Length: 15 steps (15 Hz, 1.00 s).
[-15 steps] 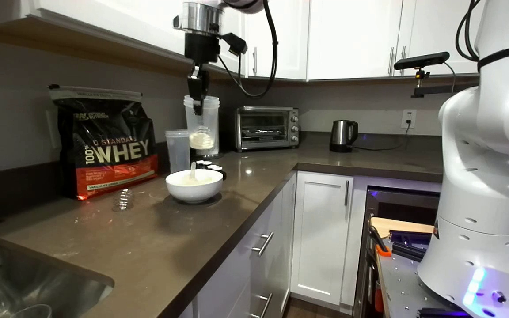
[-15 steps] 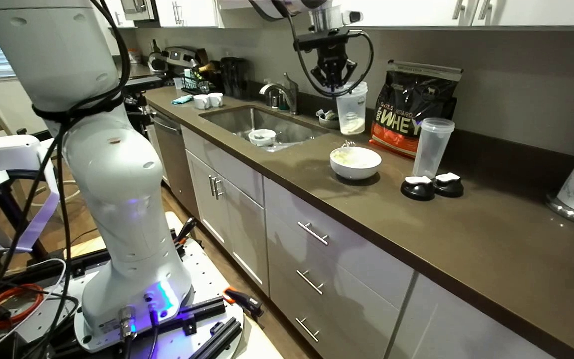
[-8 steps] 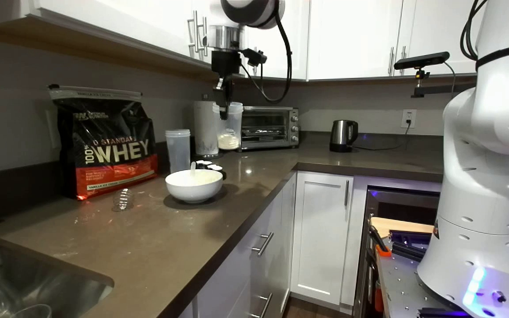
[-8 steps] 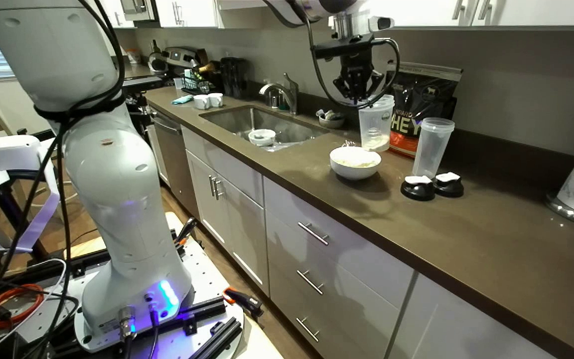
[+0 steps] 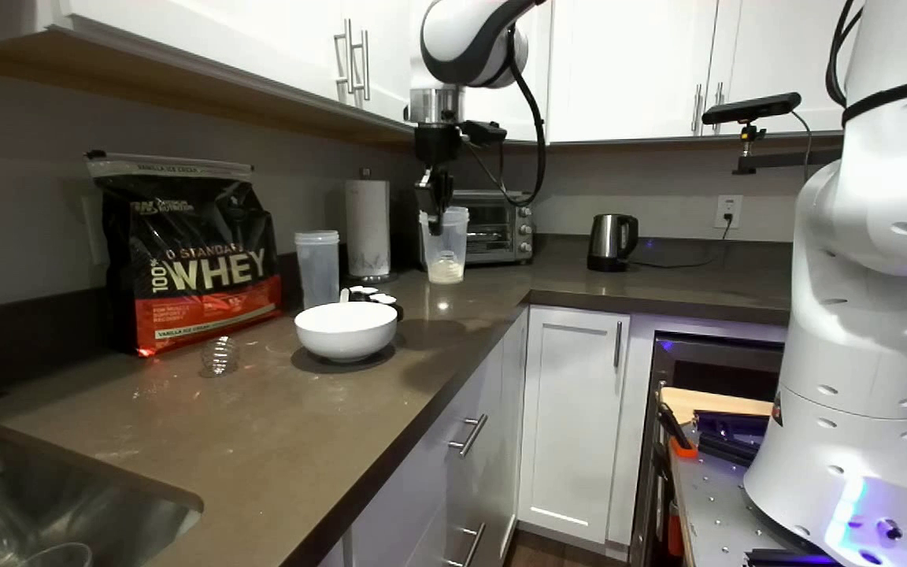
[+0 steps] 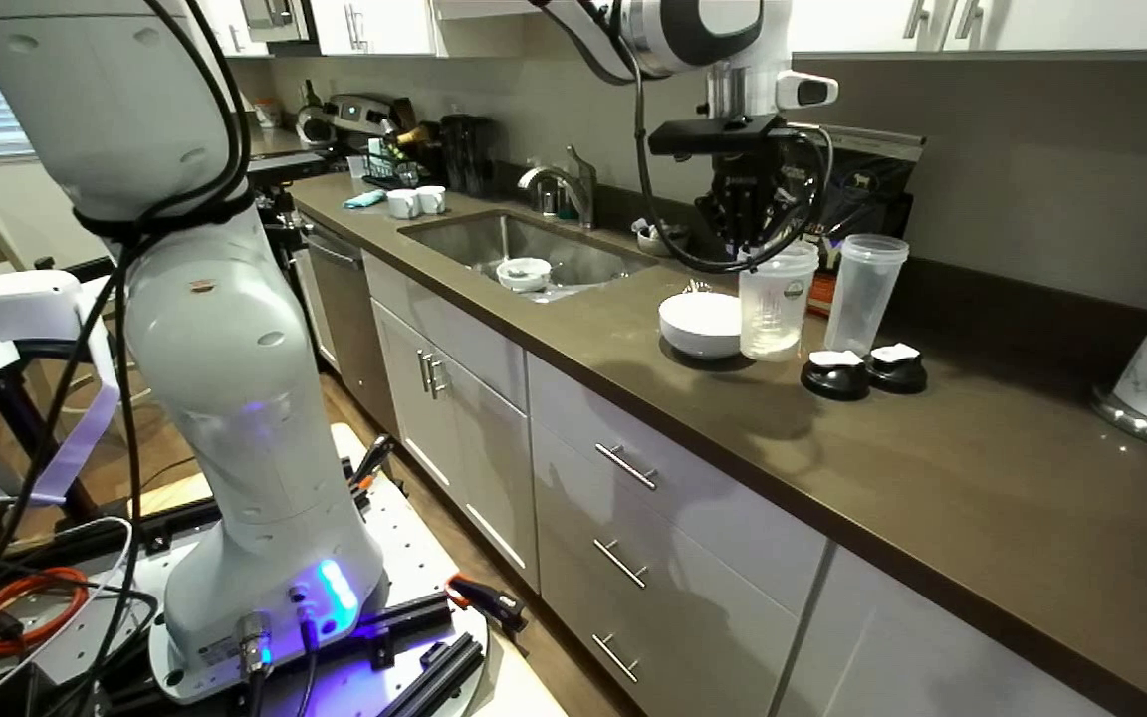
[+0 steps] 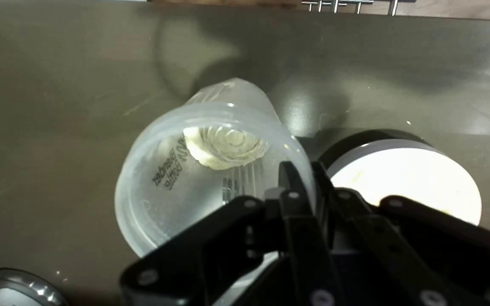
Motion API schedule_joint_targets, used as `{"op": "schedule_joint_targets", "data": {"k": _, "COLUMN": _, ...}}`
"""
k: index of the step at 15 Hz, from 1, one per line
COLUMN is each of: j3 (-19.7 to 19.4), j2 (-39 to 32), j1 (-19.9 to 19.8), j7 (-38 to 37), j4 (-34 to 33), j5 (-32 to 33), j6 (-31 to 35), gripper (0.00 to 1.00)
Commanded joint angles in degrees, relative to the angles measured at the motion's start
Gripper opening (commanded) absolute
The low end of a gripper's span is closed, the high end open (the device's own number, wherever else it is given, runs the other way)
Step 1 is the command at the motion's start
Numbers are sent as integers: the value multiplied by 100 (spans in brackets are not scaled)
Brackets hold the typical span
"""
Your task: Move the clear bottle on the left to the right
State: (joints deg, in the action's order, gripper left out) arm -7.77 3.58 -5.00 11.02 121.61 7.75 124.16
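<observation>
wrist view, close up: the gripper (image 7: 306,178) has its jaws brought together on the rim of the clear bottle (image 7: 202,187), one finger inside the mouth and one outside, only the wall between them. the bottle is about upright, mouth up, pale powder (image 7: 209,159) at its bottom, and hangs over the worktop (image 5: 264,441), back from the front edge, which runs along the top of this view. in an exterior view the sink (image 5: 107,476) lies nearest, between the front and back edges. beyond it a wire whisk ball (image 5: 220,357) rests just in front of the black whey bag (image 5: 190,252), standing along the back edge. farther on, between the two edges, sits the white bowl (image 5: 346,332), with two black, white-topped lids (image 5: 384,299) behind it; another translucent bottle (image 5: 318,272) stands toward the back edge. past these come a white roll (image 5: 368,227) by the back edge, the toaster oven (image 5: 493,236) near the back corner, partly covered by the held bottle, and the kettle (image 5: 609,242) beyond the inner corner of the front edge.
</observation>
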Motion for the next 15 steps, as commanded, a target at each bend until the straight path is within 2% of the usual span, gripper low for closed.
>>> {"op": "schedule_joint_targets", "data": {"k": 1, "j3": -104, "j2": -218, "j1": -154, "j7": 158, "j4": -31, "j5": -329, "j6": 294, "gripper": 2}}
{"op": "schedule_joint_targets", "data": {"k": 15, "j3": -183, "j2": -1411, "j1": -486, "j7": 259, "j4": -704, "j5": -805, "j6": 689, "gripper": 2}}
